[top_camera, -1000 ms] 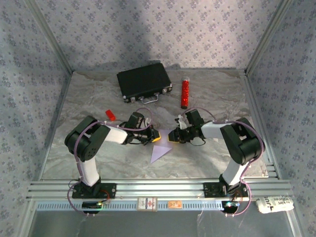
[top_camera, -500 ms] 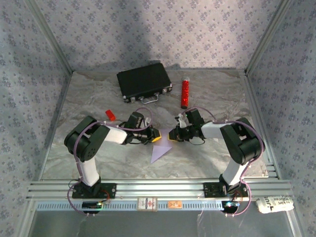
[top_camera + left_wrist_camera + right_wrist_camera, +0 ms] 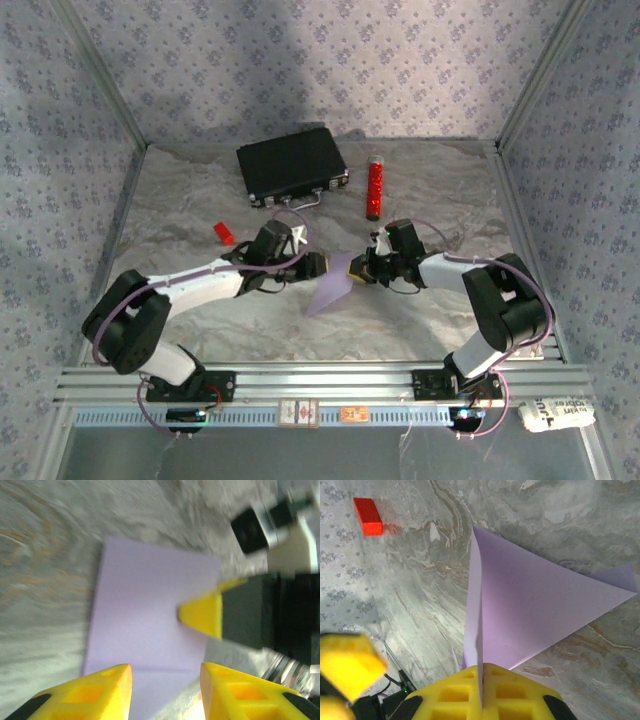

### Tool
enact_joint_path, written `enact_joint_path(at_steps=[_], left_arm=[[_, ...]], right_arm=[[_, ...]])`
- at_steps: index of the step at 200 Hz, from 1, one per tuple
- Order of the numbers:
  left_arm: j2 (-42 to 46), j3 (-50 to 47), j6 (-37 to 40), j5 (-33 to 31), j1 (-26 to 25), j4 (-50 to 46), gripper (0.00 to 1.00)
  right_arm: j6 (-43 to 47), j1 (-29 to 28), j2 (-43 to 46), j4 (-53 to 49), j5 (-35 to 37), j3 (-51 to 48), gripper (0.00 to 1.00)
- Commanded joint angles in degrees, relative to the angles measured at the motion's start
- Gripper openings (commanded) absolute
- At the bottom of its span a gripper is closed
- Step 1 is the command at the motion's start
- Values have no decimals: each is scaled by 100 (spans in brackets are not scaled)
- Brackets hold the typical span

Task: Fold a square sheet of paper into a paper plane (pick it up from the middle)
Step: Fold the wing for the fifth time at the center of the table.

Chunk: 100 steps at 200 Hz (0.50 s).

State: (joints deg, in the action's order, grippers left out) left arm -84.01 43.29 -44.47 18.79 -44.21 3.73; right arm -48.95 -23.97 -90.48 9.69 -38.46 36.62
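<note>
The square sheet of paper [image 3: 328, 295] is pale lilac and folded into a creased triangle [image 3: 535, 610], at mid-table between the two arms. My right gripper [image 3: 481, 680] is shut on its folded edge, which stands upright between the yellow fingers. In the top view the right gripper [image 3: 356, 272] sits at the sheet's upper right corner. My left gripper [image 3: 167, 690] is open just over the paper [image 3: 145, 615], fingers apart with nothing between them. It faces the right gripper's yellow fingertip [image 3: 202, 615]. From above, the left gripper [image 3: 318, 265] is at the sheet's upper left.
A black case [image 3: 292, 165] lies at the back, with a red cylinder [image 3: 374, 188] to its right. A small red block [image 3: 223, 232] lies behind the left arm and also appears in the right wrist view [image 3: 368, 516]. Metal rails run along the near edge.
The left gripper has opened and let go of the paper, and has moved up. The right gripper has shut on the folded edge. The sheet has shifted slightly away from the bases.
</note>
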Motion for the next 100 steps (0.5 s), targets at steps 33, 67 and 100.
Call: enact_joint_path(at_steps=[33,67,100], left_arm=[[-160,417,1909,-2021,-1403,-1430,46],[-564,668,2291,-2861,-2027,-1711,49],[-778,751,2406,-3531,-2300,-1798,51]], right_arm=[[-313,24,108,-162,105,69,4],[-286,29,135,-252,105,106,4],[-269,24,138,-298,103,116,4]])
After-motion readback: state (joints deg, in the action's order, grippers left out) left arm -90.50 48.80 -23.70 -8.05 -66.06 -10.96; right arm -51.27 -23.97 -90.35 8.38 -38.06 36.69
